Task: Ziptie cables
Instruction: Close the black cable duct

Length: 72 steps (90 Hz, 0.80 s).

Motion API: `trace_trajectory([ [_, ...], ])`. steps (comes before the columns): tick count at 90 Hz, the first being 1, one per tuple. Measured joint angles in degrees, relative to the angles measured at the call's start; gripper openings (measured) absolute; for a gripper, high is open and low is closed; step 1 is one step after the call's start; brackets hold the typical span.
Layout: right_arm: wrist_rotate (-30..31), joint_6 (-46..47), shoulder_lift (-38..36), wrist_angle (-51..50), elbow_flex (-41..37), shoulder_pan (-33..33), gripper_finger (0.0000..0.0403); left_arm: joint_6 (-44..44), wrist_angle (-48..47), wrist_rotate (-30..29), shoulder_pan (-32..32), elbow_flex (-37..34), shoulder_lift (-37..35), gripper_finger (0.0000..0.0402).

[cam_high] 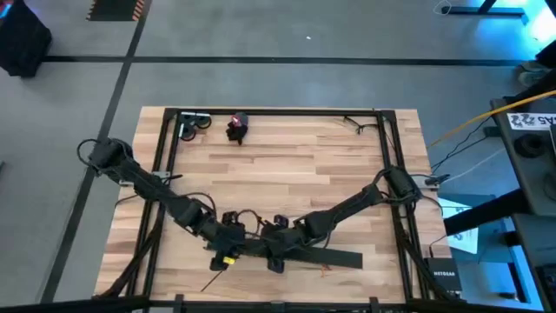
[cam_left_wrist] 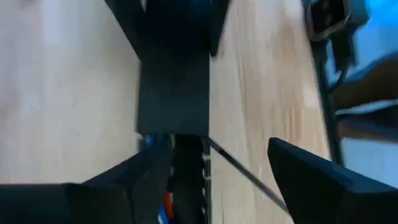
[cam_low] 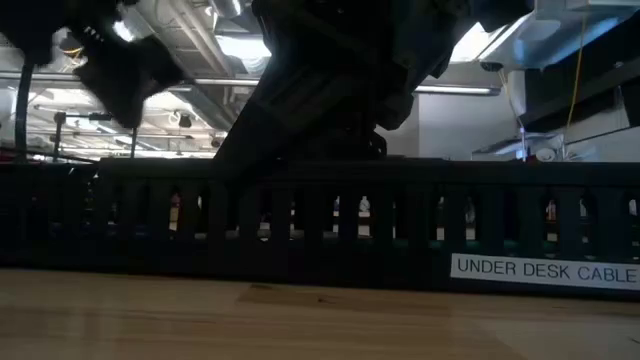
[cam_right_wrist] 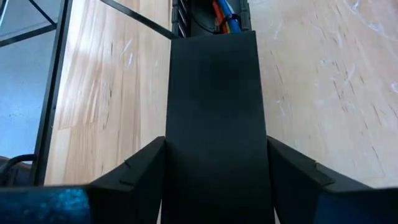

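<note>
**Both hands meet over the black cable tray at the near edge of the bench**

Seen from above, the two arms reach inward and come together at the front middle of the wooden bench. The left hand and the right hand sit close side by side, both over a long flat black bar lying along the bench's near edge.

In the right wrist view, the right hand straddles the flat black cover of that bar, one finger on each side of it. The fingers stand spread to the cover's width; whether they press on it cannot be told for sure.

The cables show just past the end of the cover, lying inside the slotted channel: orange-red and blue strands are visible there.

In the left wrist view, the left hand is spread wide, one finger over the channel and the other off to the side above bare wood, grasping nothing that can be seen. The cables appear between them as a scrap of blue and red in the channel. A thin dark zip-tie strip runs slantwise across the wood beside it.

The low view shows the slotted wall of the bar with a white label reading "UNDER DESK CABLE".

At the far edge of the bench lie a small black and red object and a greyish tool.
</note>
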Motion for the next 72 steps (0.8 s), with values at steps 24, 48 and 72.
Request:
trace_trajectory([
  [24,0.27,0.05,0.00,0.03,0.02,-0.02,0.0223,0.55,-3.22,-1.95,-0.22,0.00,4.45,0.0255],
  [48,0.75,0.11,0.02,0.17,0.00,-0.13,0.0223,-1.57,-7.30,-3.78,0.56,0.02,3.09,0.0246],
  [72,1.01,0.21,0.02,0.25,-0.02,-0.12,0.0223,1.66,-8.68,-4.57,1.94,0.11,3.09,0.0245],
])
